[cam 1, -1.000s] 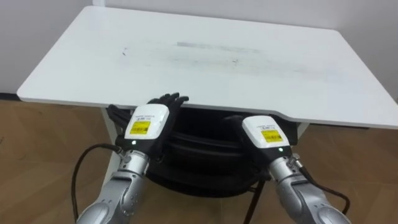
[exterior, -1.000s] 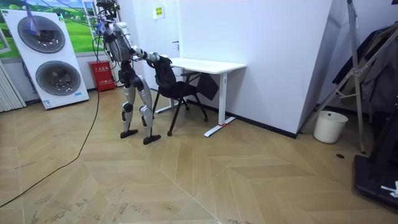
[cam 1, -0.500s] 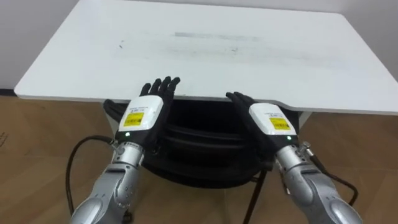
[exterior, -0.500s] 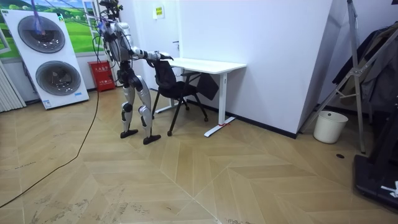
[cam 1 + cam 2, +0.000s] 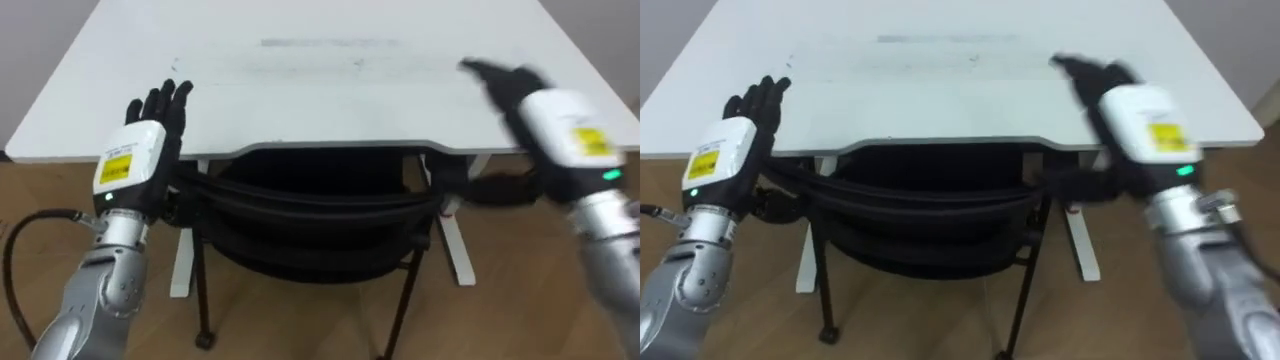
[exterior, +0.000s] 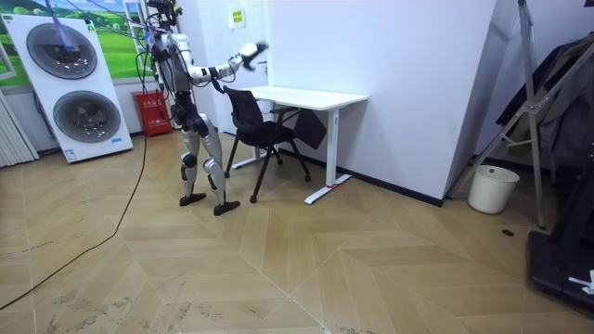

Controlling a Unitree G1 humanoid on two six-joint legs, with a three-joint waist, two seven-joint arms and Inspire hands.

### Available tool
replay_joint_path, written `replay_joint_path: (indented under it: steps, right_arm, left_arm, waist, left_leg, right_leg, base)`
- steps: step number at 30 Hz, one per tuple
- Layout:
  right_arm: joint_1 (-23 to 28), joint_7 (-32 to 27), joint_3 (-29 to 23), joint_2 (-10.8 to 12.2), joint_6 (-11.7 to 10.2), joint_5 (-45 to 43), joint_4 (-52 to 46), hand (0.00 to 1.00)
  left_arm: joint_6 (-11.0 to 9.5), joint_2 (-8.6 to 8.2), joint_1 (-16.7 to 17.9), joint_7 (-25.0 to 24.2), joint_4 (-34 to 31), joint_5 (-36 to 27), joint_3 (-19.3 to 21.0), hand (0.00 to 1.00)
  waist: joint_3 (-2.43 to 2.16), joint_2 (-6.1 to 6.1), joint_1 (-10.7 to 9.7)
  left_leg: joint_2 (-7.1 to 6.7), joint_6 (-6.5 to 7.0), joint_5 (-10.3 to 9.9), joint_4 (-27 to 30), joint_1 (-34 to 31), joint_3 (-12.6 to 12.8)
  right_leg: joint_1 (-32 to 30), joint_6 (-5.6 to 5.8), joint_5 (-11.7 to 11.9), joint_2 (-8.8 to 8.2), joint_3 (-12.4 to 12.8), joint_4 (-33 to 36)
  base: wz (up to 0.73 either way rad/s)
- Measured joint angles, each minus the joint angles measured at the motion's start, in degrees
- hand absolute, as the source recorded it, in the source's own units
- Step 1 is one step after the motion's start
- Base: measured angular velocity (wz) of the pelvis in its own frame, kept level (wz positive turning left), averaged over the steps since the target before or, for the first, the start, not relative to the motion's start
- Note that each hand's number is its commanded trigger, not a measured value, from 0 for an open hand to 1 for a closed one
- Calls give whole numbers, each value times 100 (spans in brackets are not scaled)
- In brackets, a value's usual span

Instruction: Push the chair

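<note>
Left eye view: my left hand (image 5: 133, 160) and right hand (image 5: 560, 125) hovered released, fingers extended, either side of the black chair (image 5: 310, 215), which stood tucked under the white surface (image 5: 320, 110).

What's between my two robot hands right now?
In the left eye view: the white desk edge and, just below, the black chair back, flanked by the left robot hand and right robot hand.

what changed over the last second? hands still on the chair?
Both hands came off the black chair and lifted: left hand swung out left, right hand out right, fingers straight. The chair remains tucked under the white desk, and the robot stands where it stood.
</note>
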Motion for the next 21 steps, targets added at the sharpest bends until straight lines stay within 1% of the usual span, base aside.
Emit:
replay_joint_path:
  steps: [1, 2, 3, 4, 5, 6, 7, 8, 9, 10, 11, 12, 13, 14, 15, 16, 17, 18, 19, 20, 21]
  right_arm:
    - [-18, -460, -374, -31, 9, 373, -1, 0]
    - [34, -878, -666, -29, 5, 544, -2, 0]
    - [78, -1070, -773, -27, 5, 588, -2, 0]
    - [216, -1403, -950, -27, -5, 727, -2, 0]
    - [390, -1690, -1127, -27, -18, 909, 1, 0]
    - [469, -1829, -1191, -25, -18, 1016, 1, 0]
    - [625, -2085, -1284, -24, -19, 1268, 1, 0]
    - [706, -2215, -1336, -24, -20, 1405, 1, 0]
    - [852, -2445, -1487, -24, -21, 1683, 2, 0]
    - [1016, -2663, -1647, -16, -13, 2025, 14, 0]
    - [1207, -2851, -1794, 10, 4, 2405, 39, 0]
    - [1307, -2924, -1854, 38, 4, 2593, 68, 0]
    - [1577, -3025, -1951, 159, 8, 3035, 141, 0]
    - [1763, -3068, -1956, 253, -14, 3297, 244, 0]
    - [2039, -3075, -1883, 449, -64, 3680, 637, 0]
    - [2201, -3037, -1724, 680, -46, 4182, 1090, 0]
    - [2270, -2924, -1545, 906, 12, 4693, 1580, 0]
    - [2289, -2869, -1440, 1002, 19, 4970, 1855, 0]
    - [2415, -2746, -1274, 1222, 60, 5582, 2303, 0]
    - [2514, -2576, -1199, 1468, 92, 6096, 2746, 0]
    - [2560, -2477, -1201, 1579, 89, 6250, 3027, 0]
  left_arm:
    - [-29, 65, 96, 145, 0, -143, 16, 0]
    - [-111, 87, 238, 325, 1, -253, 144, 0]
    - [-141, 87, 310, 427, 1, -311, 226, 0]
    - [-196, 87, 415, 660, 0, -447, 396, 0]
    - [-288, 85, 424, 1073, -22, -679, 607, 0]
    - [-302, 85, 422, 1328, -81, -847, 758, 0]
    - [-330, 88, 419, 1796, -263, -1223, 1146, 0]
    - [-353, 96, 412, 2003, -368, -1452, 1344, 0]
    - [-418, 111, 409, 2388, -537, -1968, 1734, 0]
    - [-438, 124, 454, 2701, -637, -2434, 2067, 0]
    - [-452, 124, 605, 2936, -627, -2853, 2315, 0]
    - [-451, 120, 708, 3025, -617, -3063, 2419, 0]
    - [-451, 119, 976, 3158, -588, -3476, 2566, 0]
    - [-461, 113, 1188, 3218, -477, -3730, 2573, 0]
    - [-507, 94, 1476, 3280, -140, -4221, 2529, 0]
    - [-446, 44, 1739, 3260, 370, -4733, 2424, 0]
    - [-315, -100, 1971, 3231, 934, -5199, 2299, 0]
    - [-240, -198, 2077, 3225, 1191, -5412, 2237, 0]
    - [-166, -434, 2315, 3181, 1541, -5883, 2125, 0]
    - [-153, -628, 2507, 3100, 1904, -6174, 2084, 0]
    - [-153, -693, 2580, 3062, 2131, -6254, 2083, 0]
  waist:
    - [-5, 7, -14]
    - [-7, 12, -37]
    - [-8, 16, -41]
    - [-15, 27, -43]
    - [-22, 34, -62]
    - [-32, 38, -93]
    - [-89, 69, -145]
    - [-123, 93, -139]
    - [-167, 144, -143]
    - [-171, 164, -151]
    - [-177, 229, -209]
    - [-170, 251, -256]
    - [-166, 256, -312]
    - [-166, 253, -328]
    - [-161, 223, -337]
    - [-154, 197, -354]
    - [-153, 186, -386]
    - [-152, 184, -406]
    - [-144, 194, -432]
    - [-154, 178, -435]
    - [-153, 173, -434]
  left_leg:
    - [8, -4, -2, 2, 11, 2]
    - [21, -10, -5, 14, 31, 28]
    - [28, -15, -8, 9, 42, 48]
    - [34, -19, -11, 0, 50, 86]
    - [32, -20, -12, -15, 47, 111]
    - [31, -19, -12, -44, 47, 113]
    - [31, -19, -12, -74, 62, 126]
    - [31, -17, -14, -89, 74, 138]
    - [29, -14, -14, -158, 159, 219]
    - [29, -8, -19, -215, 254, 281]
    - [16, 2, -25, -269, 375, 283]
    - [13, 9, -35, -276, 432, 286]
    - [8, 12, -73, -266, 506, 284]
    - [9, 0, -95, -260, 527, 278]
    - [7, 18, -108, -235, 544, 276]
    - [-2, 30, -137, -187, 523, 301]
    - [-15, 40, -190, -121, 474, 340]
    - [-22, 45, -221, -89, 447, 347]
    - [-28, 68, -257, -70, 431, 366]
    - [-26, 94, -282, -74, 429, 357]
    - [-23, 98, -292, -75, 431, 344]
  right_leg:
    - [-1, -2, -1, 12, 5, 1]
    - [-1, -7, 0, 30, 29, 2]
    - [-1, -9, 1, 43, 47, 3]
    - [-15, -13, 3, 55, 68, 7]
    - [-34, -13, 4, 59, 86, 12]
    - [-36, -13, 3, 59, 87, 16]
    - [-38, -14, -2, 59, 86, 15]
    - [-38, -16, -9, 59, 85, 19]
    - [-32, -19, -27, 59, 87, 45]
    - [-7, -19, -56, 62, 106, 74]
    - [43, -5, -145, 61, 135, 170]
    - [74, -1, -196, 61, 144, 228]
    - [84, 7, -305, 61, 172, 335]
    - [98, 8, -336, 62, 180, 368]
    - [101, 16, -366, 58, 217, 410]
    - [77, 1, -380, 47, 248, 419]
    - [44, 13, -370, 42, 291, 417]
    - [41, 29, -361, 37, 301, 403]
    - [58, 63, -335, 33, 316, 348]
    - [88, 67, -329, 33, 308, 307]
    - [106, 68, -329, 32, 294, 304]
  base:
    - [-6]
    - [-9]
    - [-14]
    - [-14]
    - [-11]
    - [-6]
    - [0]
    - [-13]
    - [-24]
    - [-20]
    - [-9]
    - [4]
    - [0]
    - [0]
    - [-5]
    - [-13]
    - [-13]
    - [-11]
    - [0]
    - [0]
    - [11]
